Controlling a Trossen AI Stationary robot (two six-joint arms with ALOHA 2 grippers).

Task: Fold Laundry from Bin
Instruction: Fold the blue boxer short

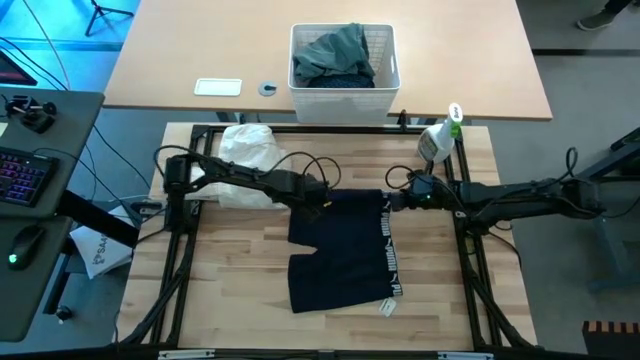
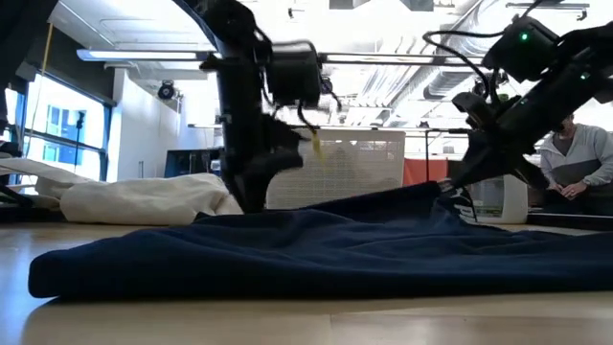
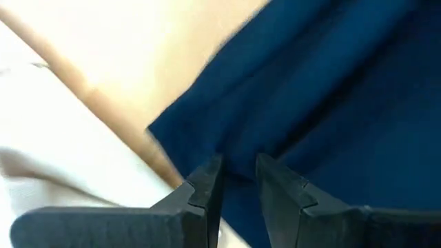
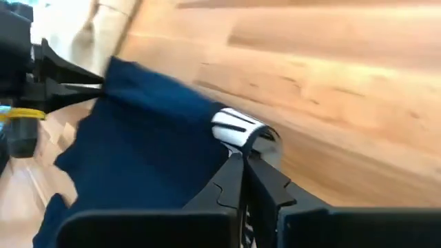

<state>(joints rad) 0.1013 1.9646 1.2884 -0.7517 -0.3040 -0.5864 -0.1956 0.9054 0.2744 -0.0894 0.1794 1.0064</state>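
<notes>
Item 1. Desk [image 1: 240,300]: light wood top, centre and lower half of the high view, ringed by a black frame.

Item 2. Black piece with white Puma lettering [image 1: 335,250]: dark shorts spread flat at the centre of the desk; the white-lettered stripe runs down their right edge, a small tag at the lower right corner. In the low view they lie as a low dark mound across the lower half of the frame.

Item 3. Left claw [image 1: 322,195]: at the shorts' upper left corner, arm reaching in from the left. In the left wrist view the fingers [image 3: 207,186] stand at a narrow gap with the dark cloth's edge between them; a firm pinch cannot be told.

Item 4. Right claw [image 1: 390,200]: at the shorts' upper right corner, arm reaching in from the right. In the right wrist view the fingers [image 4: 234,179] are pressed together on the striped waistband edge, which is bunched and raised at their tips.

Item 5. White cloth [image 1: 245,160]: crumpled heap, upper left of the desk, beside the left arm.

Item 6. Bin [image 1: 345,95]: white lattice basket, top centre of the high view, on a second desk beyond the frame.

Item 7. Grey-green top [image 1: 335,55]: piled inside the bin.

Item 8. Spray bottle [image 1: 440,135]: white with green nozzle, upper right corner of the frame.

Item 9. Person [image 2: 575,158]: grey sleeves, right edge of the low view, behind the desk.
</notes>
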